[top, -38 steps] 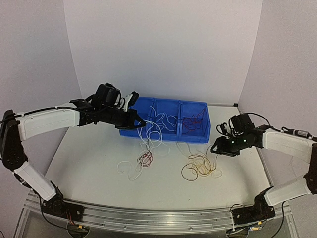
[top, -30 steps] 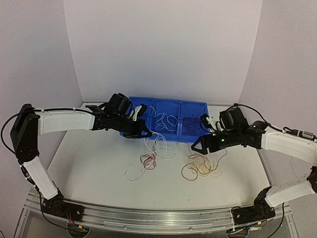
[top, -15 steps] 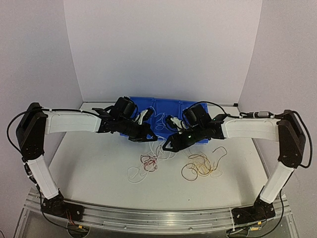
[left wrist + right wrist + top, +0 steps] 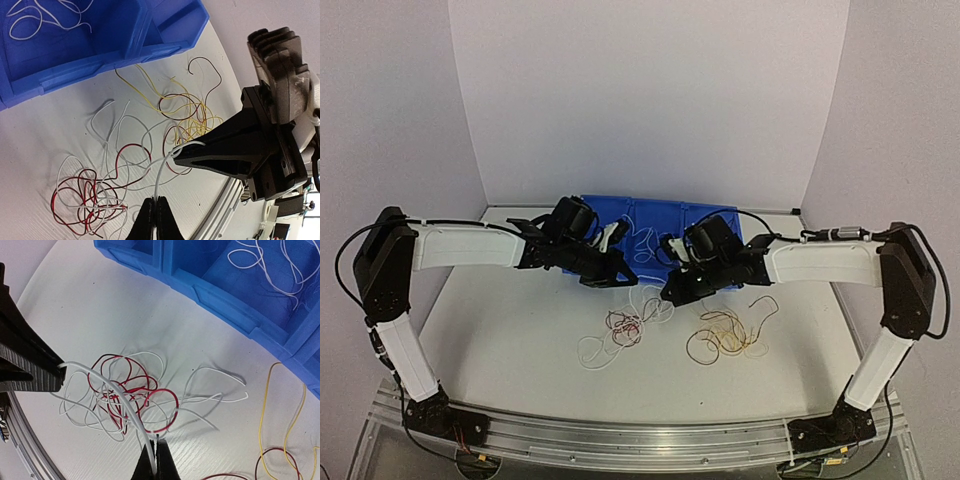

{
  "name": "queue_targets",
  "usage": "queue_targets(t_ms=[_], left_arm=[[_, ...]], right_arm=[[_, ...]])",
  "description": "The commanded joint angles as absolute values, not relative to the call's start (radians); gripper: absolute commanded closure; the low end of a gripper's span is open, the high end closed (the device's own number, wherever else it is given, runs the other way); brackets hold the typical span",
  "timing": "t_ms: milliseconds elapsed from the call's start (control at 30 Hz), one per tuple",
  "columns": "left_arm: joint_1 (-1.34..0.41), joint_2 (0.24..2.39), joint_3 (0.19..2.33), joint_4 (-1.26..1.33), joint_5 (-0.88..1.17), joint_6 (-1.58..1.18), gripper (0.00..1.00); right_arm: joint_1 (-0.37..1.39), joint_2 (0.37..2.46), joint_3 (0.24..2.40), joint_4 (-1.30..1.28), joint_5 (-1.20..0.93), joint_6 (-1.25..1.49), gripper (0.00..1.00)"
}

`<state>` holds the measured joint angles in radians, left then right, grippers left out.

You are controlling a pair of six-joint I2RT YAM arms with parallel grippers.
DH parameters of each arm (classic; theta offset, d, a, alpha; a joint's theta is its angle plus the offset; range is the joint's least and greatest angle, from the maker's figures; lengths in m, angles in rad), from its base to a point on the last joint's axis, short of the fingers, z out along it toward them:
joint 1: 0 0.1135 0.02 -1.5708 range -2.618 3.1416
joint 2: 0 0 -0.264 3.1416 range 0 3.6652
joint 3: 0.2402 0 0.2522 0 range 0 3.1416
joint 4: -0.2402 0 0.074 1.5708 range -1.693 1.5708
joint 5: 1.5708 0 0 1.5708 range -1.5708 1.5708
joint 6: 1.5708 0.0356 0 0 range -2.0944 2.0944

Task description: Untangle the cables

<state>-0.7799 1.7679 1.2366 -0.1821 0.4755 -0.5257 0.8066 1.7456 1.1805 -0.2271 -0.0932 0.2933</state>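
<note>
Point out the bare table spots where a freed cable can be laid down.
Free: the table left of the red-and-white tangle; also the strip between both tangles and the metal rail. Crowded: in front of the blue bin, where the left gripper and right gripper pinch a white wire beside the yellow tangle.

Red-white tangle (image 4: 620, 326) lies in loose loops on the surface. Yellow-brown tangle (image 4: 722, 336) lies nearby, separate. One white cable (image 4: 159, 178) arches above.
</note>
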Motion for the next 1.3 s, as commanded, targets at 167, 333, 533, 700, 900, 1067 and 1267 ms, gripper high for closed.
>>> queue_targets(t_ms=[167,333,533,700,900,1067,1267], left_arm=[[-0.785,1.763,1.220,-0.173,0.468,-0.514,0.94],[-0.784,1.742,1.201,-0.154,0.425,-0.517,1.00],[-0.798,1.645,1.283,-0.160,0.322,-0.473,1.00],[-0.812,1.580,1.429,-0.218,0.190,-0.411,1.00],[-0.812,1.551,1.724,-0.239,0.275,-0.311,1.00],[-0.824,1.601,1.985,-0.236,0.440,-0.280,1.00],[-0.826,1.634,2.029,-0.243,0.444,-0.255,1.00]], right_arm=[[0.807,1.646,1.187,-0.220,-0.037,0.322,1.00],[0.807,1.570,1.229,-0.258,0.042,0.314,1.00],[0.808,1.513,1.360,-0.341,0.092,0.212,1.00],[0.808,1.485,1.455,-0.370,0.129,0.138,1.00],[0.806,1.466,1.548,-0.368,-0.037,0.125,1.00],[0.808,1.455,1.588,-0.329,-0.123,0.141,1.00],[0.807,1.442,1.592,-0.278,-0.094,0.140,1.00]])
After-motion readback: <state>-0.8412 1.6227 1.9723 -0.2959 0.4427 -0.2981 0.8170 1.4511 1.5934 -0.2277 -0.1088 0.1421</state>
